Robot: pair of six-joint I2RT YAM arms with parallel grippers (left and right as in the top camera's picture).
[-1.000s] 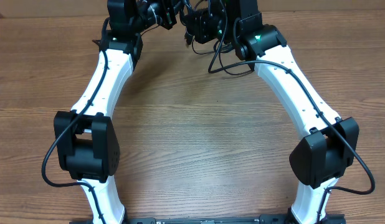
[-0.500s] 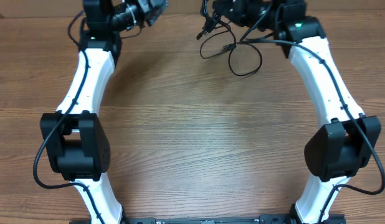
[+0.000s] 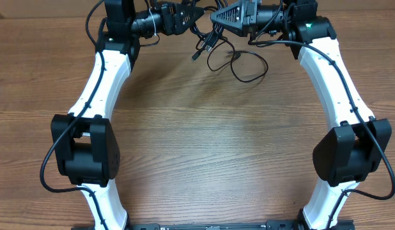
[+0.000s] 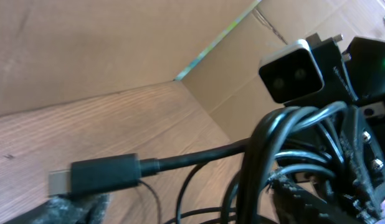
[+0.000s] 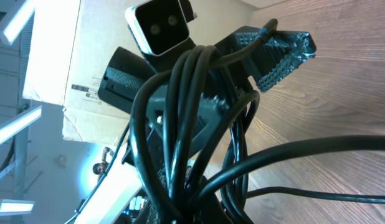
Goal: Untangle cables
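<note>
**One clump at the far edge, sorting hardly begun**

The cables (image 3: 206, 42) hang as a single clump near the middle of the bench's (image 3: 185, 147) far edge, between the two arms. A couple of loops trail onto the wood toward the right. The right end effector (image 3: 218, 19) is closed tight on the clump; its wrist view shows several strands wound together over the fingers. The left end effector (image 3: 196, 18) stands wide apart, with a plug end (image 4: 96, 175) lying across it but not pinched. No cord lies free on its own, so I judge the separation barely started. Each cord has yet to be drawn out and laid apart.
</note>
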